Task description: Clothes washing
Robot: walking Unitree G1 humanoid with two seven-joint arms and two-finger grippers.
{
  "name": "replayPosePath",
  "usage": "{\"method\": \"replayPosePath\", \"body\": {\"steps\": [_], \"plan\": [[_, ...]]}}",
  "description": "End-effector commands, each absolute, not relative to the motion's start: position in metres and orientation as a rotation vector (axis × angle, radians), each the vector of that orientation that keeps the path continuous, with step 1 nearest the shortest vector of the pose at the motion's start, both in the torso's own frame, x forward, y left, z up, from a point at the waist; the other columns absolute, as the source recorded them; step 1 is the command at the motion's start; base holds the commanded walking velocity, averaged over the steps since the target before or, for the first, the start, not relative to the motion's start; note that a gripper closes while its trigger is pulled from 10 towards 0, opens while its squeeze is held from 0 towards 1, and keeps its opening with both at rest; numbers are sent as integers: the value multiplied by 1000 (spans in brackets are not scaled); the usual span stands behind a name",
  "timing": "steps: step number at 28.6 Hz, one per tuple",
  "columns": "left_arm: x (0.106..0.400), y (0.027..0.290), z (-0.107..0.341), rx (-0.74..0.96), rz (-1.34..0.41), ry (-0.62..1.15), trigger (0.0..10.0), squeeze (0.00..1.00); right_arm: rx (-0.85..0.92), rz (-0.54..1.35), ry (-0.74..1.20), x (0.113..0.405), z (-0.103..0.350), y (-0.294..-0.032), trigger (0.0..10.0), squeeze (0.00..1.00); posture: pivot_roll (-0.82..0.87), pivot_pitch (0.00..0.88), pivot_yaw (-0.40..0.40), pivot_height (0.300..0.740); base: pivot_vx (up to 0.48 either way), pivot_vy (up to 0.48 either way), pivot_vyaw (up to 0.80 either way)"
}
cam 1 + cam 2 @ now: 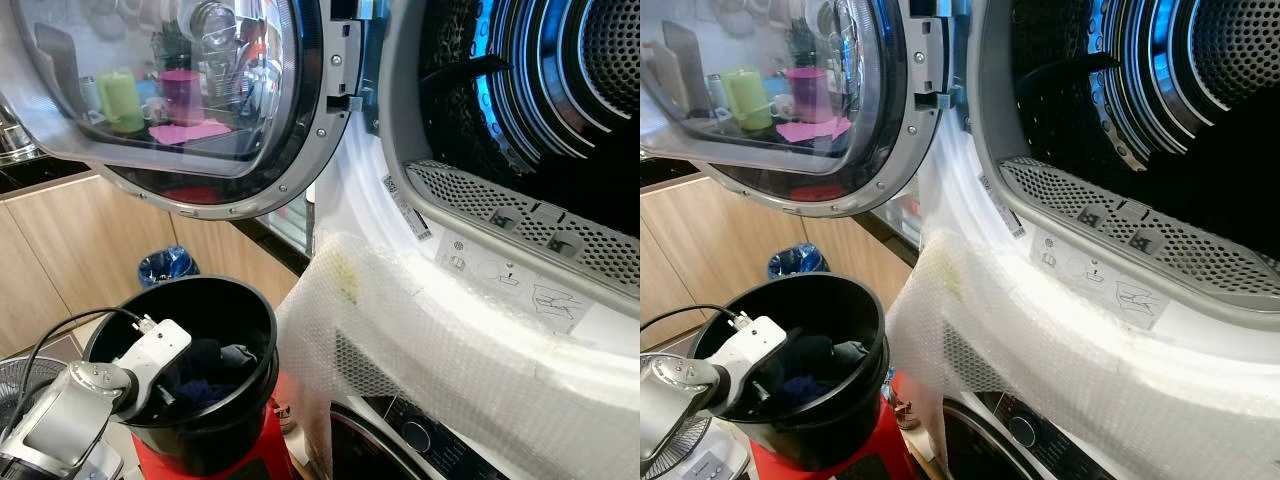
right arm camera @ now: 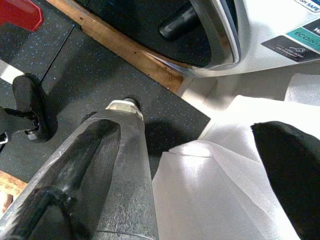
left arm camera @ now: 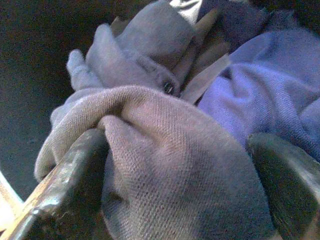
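Left gripper (image 3: pixel 170 165) deep in black bucket (image 1: pixel 250 310), fingers open around grey garment (image 3: pixel 165 150).
Risk: blue cloth (image 3: pixel 260 95) snags, dragging out. Right gripper (image 2: pixel 200 165) open, idle.

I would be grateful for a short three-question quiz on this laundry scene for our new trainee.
1. True or false: the upper machine's round door stands open.
2. Where is the left gripper working?
A. inside the drum
B. inside the black bucket
C. on the bubble wrap
3. Fill in: in the left wrist view the fingers sit either side of a fold of ____ cloth.

Key
1. True; its glass swings out to the left of the drum.
2. B; the left arm reaches into the bucket of clothes.
3. Grey.
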State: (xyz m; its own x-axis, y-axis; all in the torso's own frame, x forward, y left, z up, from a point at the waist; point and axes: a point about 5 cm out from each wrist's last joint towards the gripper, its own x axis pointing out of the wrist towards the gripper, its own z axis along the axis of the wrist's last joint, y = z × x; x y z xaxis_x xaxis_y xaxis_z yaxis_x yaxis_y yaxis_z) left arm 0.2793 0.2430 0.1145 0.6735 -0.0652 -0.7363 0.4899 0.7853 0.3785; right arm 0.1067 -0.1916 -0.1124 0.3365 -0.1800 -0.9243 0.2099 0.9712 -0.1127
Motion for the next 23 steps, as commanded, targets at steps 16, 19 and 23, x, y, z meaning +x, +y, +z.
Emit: {"method": "replayPosePath", "body": {"steps": [16, 19, 23], "plan": [[278, 240, 109, 662, -399, 800, 0, 0, 3, -225, 1192, 111, -111, -193, 10000, 0, 288, 22, -37, 740, 0, 0, 0], [277, 238, 110, 660, -419, 796, 0, 0, -2, -218, 1189, 112, -111, -193, 10000, 0, 291, 23, -34, 740, 0, 0, 0], [277, 237, 111, 657, -426, 787, 0, 0, -4, -216, 1187, 113, -111, -192, 10000, 0, 288, 13, -31, 740, 0, 0, 0]]}}
